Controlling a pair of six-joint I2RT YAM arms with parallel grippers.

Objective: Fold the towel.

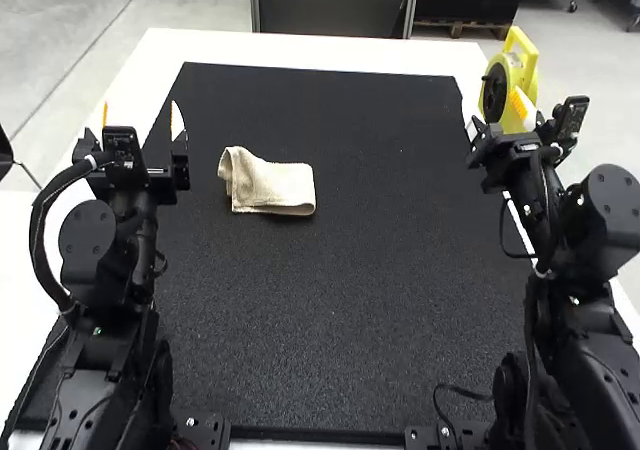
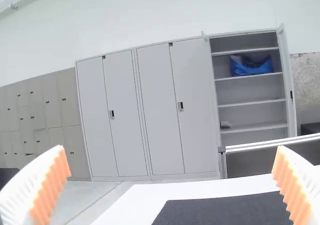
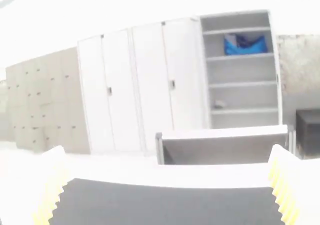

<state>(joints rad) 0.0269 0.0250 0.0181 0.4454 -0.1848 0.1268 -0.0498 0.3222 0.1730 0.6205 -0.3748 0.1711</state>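
The left claw [image 2: 171, 157] and right claw [image 3: 167, 155] were spread and empty. The towel [image 1: 272, 185] lay folded on the black mat [image 1: 350, 280], left of centre. Risk: a shallow pinch could have caught only the top layer and opened the fold, owing to uneven, loosely stacked edges. The long axis ran crosswise, its rumpled corner pointing far left.

The towel [image 1: 277, 186] is plain beige, the mat [image 1: 330, 310] black, the table [image 1: 290, 46] white.
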